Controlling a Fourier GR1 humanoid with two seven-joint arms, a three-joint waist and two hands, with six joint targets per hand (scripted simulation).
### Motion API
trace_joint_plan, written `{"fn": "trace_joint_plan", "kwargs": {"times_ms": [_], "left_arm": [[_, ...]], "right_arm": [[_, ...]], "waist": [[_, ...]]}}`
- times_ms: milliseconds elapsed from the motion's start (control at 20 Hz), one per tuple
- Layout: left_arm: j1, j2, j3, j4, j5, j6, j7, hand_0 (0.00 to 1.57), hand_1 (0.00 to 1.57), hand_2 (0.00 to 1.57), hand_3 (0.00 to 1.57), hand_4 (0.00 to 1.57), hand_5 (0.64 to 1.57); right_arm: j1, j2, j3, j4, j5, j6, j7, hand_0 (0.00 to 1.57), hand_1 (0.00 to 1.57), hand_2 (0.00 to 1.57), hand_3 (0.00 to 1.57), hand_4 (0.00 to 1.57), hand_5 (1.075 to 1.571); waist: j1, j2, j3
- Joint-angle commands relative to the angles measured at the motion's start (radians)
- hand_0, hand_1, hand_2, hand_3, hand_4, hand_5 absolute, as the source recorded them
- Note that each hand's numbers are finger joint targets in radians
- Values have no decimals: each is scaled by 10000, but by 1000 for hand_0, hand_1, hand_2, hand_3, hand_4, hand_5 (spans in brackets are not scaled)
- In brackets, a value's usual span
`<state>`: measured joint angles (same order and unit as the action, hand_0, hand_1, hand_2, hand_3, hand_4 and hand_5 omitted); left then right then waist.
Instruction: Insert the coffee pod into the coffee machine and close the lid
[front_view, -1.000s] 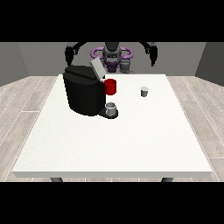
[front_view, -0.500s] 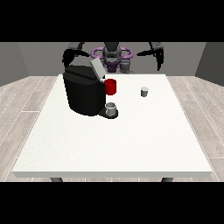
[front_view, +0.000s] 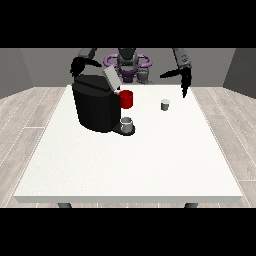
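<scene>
A black coffee machine (front_view: 95, 106) stands on the left half of the white table (front_view: 135, 165), its grey lid (front_view: 111, 79) tilted up and open. A red part (front_view: 127, 99) shows at its front, with a grey cup (front_view: 127, 124) on the drip tray below. The small grey coffee pod (front_view: 165, 104) stands upright on the table to the machine's right. The hand at the view's right (front_view: 183, 80) hovers above and to the right of the pod, fingers straight and spread, holding nothing. The hand at the view's left (front_view: 77, 66) hangs behind the machine's top, fingers open.
The robot's torso (front_view: 128, 65) stands behind the table's far edge. Wooden floor surrounds the table. The wide near half of the tabletop holds no objects.
The arm at the view's right has swung outward and forward, bringing its hand down near the pod. The hand at the view's left shifted slightly. Pod and machine have not moved.
</scene>
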<state>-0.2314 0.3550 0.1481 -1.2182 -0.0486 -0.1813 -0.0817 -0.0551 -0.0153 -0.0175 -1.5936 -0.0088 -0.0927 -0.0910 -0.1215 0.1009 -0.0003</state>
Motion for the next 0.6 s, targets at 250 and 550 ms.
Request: {"fn": "trace_joint_plan", "kwargs": {"times_ms": [250,550], "left_arm": [[-1412,-133,-137,2443,-1216,703,-258,0,0,0,0,0,1571],[-2076,-244,-747,2802,-2086,764,-95,0,0,198,0,0,1571]], "right_arm": [[-419,90,218,284,-62,-55,217,0,0,0,0,259,1571],[-1390,-259,-453,1434,-49,-245,97,0,0,0,0,397,1571]], "waist": [[-269,426,0],[134,673,3]]}}
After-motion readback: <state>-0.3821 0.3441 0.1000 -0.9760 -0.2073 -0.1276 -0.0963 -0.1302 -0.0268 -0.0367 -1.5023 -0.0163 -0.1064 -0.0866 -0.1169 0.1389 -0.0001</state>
